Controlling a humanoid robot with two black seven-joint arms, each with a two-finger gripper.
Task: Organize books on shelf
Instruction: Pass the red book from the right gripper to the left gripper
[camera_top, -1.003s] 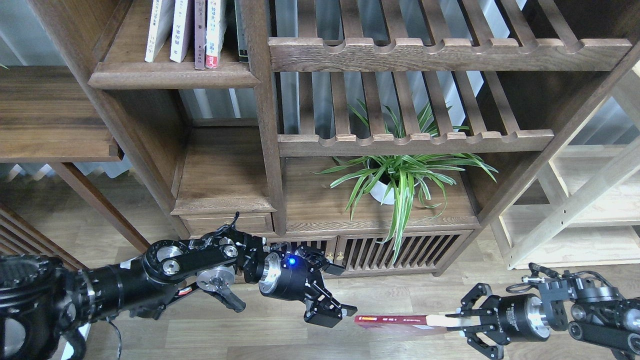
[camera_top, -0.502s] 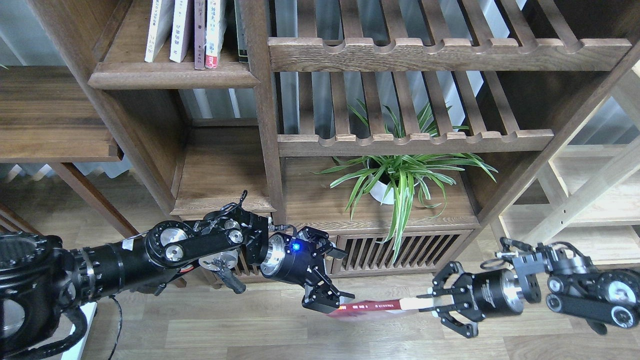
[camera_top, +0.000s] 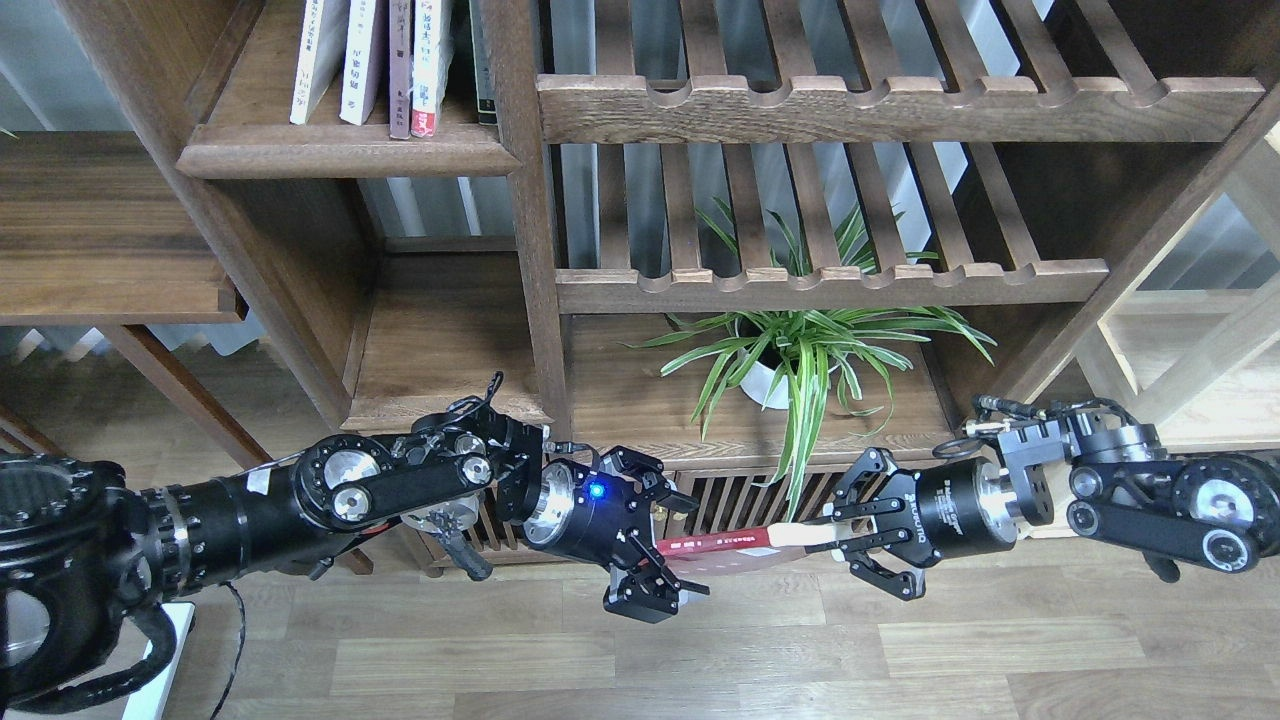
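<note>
The red book (camera_top: 715, 545) with a yellow title hangs level in the air, low in front of the cabinet. My right gripper (camera_top: 835, 535) is shut on its right, white-edged end. My left gripper (camera_top: 655, 555) is open, one finger above and one below the book's left end. The lavender-white and yellow-green books are out of view. The shelf (camera_top: 445, 410), a narrow dark brown board with a rounded front lip, stands bare above and left of my left gripper.
A higher board (camera_top: 350, 155) holds several upright white and brown spines. A potted spider plant (camera_top: 800, 360) stands behind the book. Slatted racks (camera_top: 830, 285) fill the right bay. Cabinet doors (camera_top: 760, 495) are just behind the grippers. Pale shelving (camera_top: 1180, 400) is at right.
My right gripper has carried the red book up and to the left. My left gripper has risen, and the book's left end now sits between its open fingers.
</note>
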